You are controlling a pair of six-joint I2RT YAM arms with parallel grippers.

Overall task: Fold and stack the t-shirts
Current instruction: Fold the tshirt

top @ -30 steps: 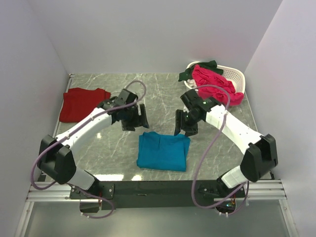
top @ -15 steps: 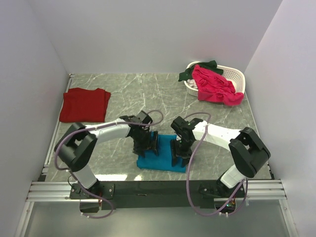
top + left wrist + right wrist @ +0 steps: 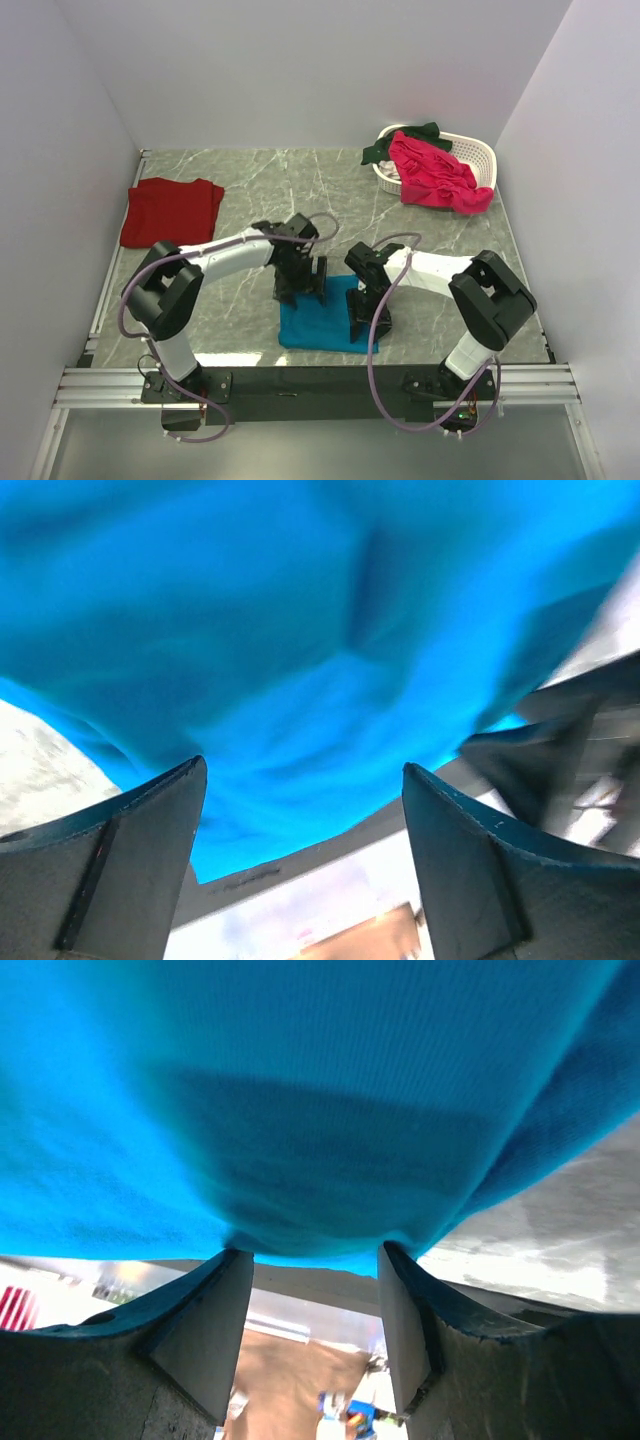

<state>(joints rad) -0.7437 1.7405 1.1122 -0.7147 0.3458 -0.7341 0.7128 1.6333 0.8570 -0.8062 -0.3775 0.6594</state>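
1. Grippers: left gripper (image 3: 302, 768) and right gripper (image 3: 312, 1252), jaws apart, low over the teal shirt (image 3: 315, 328) beneath both.
2. Red shirt (image 3: 170, 212): well left of left gripper.
3. Basket (image 3: 487, 152) with pink shirt (image 3: 440, 178) and green shirt (image 3: 425, 130): far beyond right gripper.

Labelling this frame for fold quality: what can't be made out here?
Top view: left gripper and right gripper cover parts of teal shirt's edges; contact unclear.
Left wrist view: cloth blurred, folds unreadable.
Top view: pink shirt hides most of green shirt and basket's inside.
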